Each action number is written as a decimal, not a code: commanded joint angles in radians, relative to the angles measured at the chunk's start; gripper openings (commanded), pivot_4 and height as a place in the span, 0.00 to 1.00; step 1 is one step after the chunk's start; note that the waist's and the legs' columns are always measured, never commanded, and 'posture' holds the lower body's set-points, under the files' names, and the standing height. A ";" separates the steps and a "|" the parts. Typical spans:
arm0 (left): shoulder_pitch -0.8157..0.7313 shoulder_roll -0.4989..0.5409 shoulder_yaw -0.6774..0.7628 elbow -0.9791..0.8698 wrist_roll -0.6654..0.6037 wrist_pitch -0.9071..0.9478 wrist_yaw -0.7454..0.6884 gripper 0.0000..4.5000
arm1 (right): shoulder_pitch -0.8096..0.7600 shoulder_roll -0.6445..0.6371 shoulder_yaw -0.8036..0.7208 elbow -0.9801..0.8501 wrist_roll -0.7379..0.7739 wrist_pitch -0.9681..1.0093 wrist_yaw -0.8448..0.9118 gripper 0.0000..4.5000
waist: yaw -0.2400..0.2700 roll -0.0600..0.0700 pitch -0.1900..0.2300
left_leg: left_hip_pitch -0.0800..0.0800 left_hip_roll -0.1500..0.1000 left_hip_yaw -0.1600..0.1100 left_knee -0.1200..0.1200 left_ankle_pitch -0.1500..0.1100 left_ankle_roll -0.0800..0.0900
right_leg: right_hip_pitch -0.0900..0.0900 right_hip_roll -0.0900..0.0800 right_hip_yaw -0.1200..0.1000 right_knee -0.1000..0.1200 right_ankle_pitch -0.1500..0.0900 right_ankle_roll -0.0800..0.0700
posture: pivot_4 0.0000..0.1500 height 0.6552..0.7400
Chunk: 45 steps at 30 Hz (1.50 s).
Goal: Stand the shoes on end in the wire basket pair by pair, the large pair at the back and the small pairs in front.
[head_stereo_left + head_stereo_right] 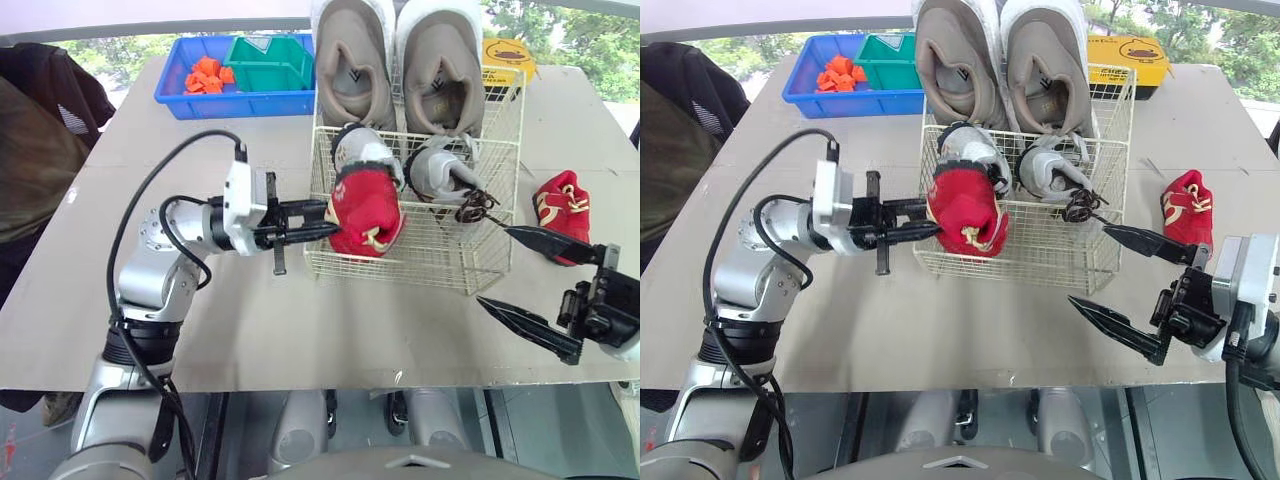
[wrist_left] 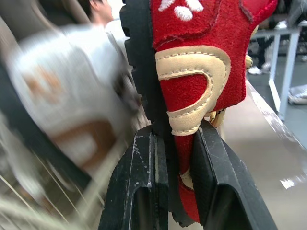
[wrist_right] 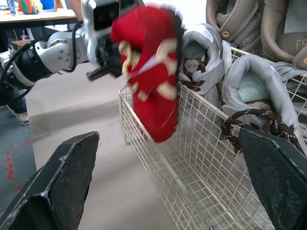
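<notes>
The left gripper [image 1: 325,222] pinched the red shoe [image 1: 365,210] at the wire basket [image 1: 420,265] rim; a snag there could've tipped it out. The right gripper [image 1: 492,265] hung, fingers spread.

The white wire basket [image 1: 480,272] stands on the table [image 1: 300,320] with the large beige pair [image 1: 355,60] on end along its back, openings facing forward. A small grey pair [image 1: 440,170] with brown laces stands side by side in front of them. One red shoe [image 1: 365,210] with cream trim hangs at the basket's front left corner, clamped by its black sole and upper in the left gripper [image 1: 328,222]. Its mate [image 1: 562,205] lies on the table just right of the basket.
</notes>
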 commanded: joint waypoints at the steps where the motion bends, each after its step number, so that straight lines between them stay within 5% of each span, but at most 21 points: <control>1: 0.012 0.021 0.005 -0.011 0.003 -0.008 -0.040 0.31 | -0.004 -0.013 -0.010 -0.006 0.015 -0.033 -0.011 1.00 | 0.001 0.000 0.000 | 0.000 0.000 0.000 0.000 0.000 0.000 | 0.000 0.000 0.000 0.000 0.000 0.000 | 1.00 1.00; 8: 0.062 0.100 0.091 -0.126 -0.145 0.224 0.012 0.99 | -0.009 -0.040 -0.004 0.056 -0.023 -0.019 -0.066 1.00 | -0.001 0.000 0.000 | 0.004 0.005 0.000 0.000 0.000 0.000 | 0.003 0.000 0.000 0.000 0.000 0.001 | 1.00 1.00; 13: 0.142 0.205 0.223 -0.240 -0.327 0.445 0.075 0.99 | -0.062 -0.075 0.020 0.191 -0.151 0.060 -0.245 1.00 | -0.006 0.000 0.000 | 0.004 0.005 0.001 0.000 0.000 0.000 | 0.003 0.000 0.001 0.000 -0.001 0.001 | 1.00 1.00; 19: 0.243 0.248 0.328 -0.371 -0.446 0.530 0.129 0.99 | -0.156 -0.122 0.006 0.298 -0.122 0.115 -0.247 1.00 | 0.002 0.001 0.000 | 0.003 0.004 0.002 -0.001 0.000 0.000 | 0.002 0.000 0.001 0.000 -0.001 0.000 | 1.00 1.00; 28: 0.277 0.276 0.328 -0.534 -0.662 0.638 0.190 0.99 | -0.235 -0.251 0.074 0.477 -0.268 0.173 -0.226 1.00 | -0.001 0.001 0.000 | 0.004 0.004 0.003 0.000 0.000 0.000 | 0.002 0.000 0.002 0.000 -0.001 0.000 | 1.00 1.00; 36: 0.131 0.235 0.227 -0.611 -0.704 0.652 0.408 0.99 | -0.657 -0.333 0.361 0.894 -0.400 0.434 -0.292 1.00 | -0.003 0.001 0.000 | 0.004 0.001 0.005 0.000 0.000 0.000 | 0.002 0.001 0.004 0.000 0.002 -0.004 | 1.00 1.00; 45: 0.023 0.274 0.210 -0.633 -0.609 0.624 0.474 0.99 | -1.132 -0.242 0.733 1.559 -0.740 0.348 -0.209 1.00 | -0.004 0.001 0.000 | 0.002 -0.002 0.006 -0.001 0.001 -0.001 | -0.002 0.002 0.007 -0.001 0.002 -0.003 | 1.00 1.00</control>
